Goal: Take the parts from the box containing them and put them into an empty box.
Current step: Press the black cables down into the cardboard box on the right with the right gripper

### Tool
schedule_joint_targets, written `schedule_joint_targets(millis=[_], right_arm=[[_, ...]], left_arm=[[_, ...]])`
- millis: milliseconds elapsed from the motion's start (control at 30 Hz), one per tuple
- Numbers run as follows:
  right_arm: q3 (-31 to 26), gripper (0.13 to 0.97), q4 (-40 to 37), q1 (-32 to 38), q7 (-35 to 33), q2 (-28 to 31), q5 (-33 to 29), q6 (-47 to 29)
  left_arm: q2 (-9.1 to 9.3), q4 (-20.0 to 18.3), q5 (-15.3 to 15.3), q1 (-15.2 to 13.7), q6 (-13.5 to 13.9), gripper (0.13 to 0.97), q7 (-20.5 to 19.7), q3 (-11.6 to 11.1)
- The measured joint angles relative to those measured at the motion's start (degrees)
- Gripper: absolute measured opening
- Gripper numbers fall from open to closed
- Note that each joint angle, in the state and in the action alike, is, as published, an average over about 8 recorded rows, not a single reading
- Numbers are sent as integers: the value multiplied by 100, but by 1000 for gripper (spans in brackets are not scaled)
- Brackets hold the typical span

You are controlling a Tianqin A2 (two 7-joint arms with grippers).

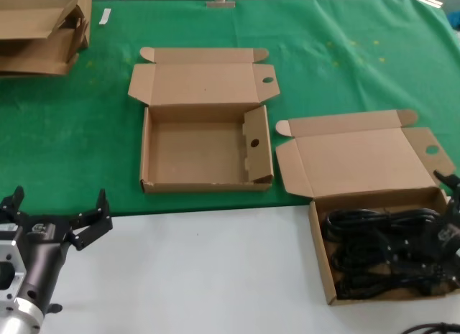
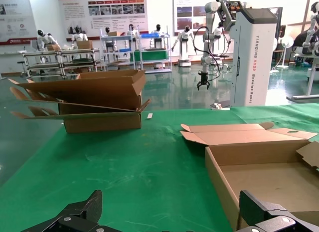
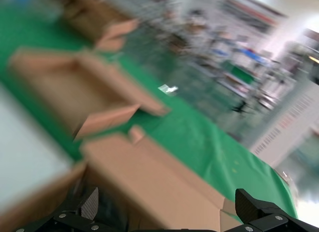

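Nothing is transferred yet: the black cable bundles [image 1: 388, 251] all lie in the right-hand mailer box [image 1: 321, 253], while the holed-flap box [image 1: 147, 156] is empty. The right gripper [image 1: 449, 205], spread wide, hovers over the cables; the left gripper [image 1: 57, 212] waits released above the desk [image 1: 201, 276].

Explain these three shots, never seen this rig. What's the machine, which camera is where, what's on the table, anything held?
It is a two-armed robot. The head view looks down at the table; the other two come from cameras on each wrist. On the green cloth stands the empty box with its lid open. To its right, on the white surface, a second box holds the black cable bundles. A pile of open cardboard boxes lies at the far left. The left gripper waits near the table's front, jaws open, holding nothing. The right gripper is over the cable box at the right edge, jaws open.
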Motion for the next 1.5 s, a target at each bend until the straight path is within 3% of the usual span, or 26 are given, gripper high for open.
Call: schedule_joint_targets(millis=[267,467,733,1067,1500], right_arm=[[-55,966,-822,534,-2104,293,-338,-891],[-397,966,-1115,965,-2752,472,-601,-1069],[-753,966,-887,1000,-2160,923,-1091,-959],[-642,966,-221,467,-1107,1470,-1314,-704],[-830,961,-501,576,-1098,1413,-1319,-470]], left_arm=[[0,0,0,0,0,966,0,0],[0,0,0,0,0,966,0,0],[0,0,0,0,0,966,0,0],[0,0,0,0,0,966,0,0],[0,0,0,0,0,966,0,0]])
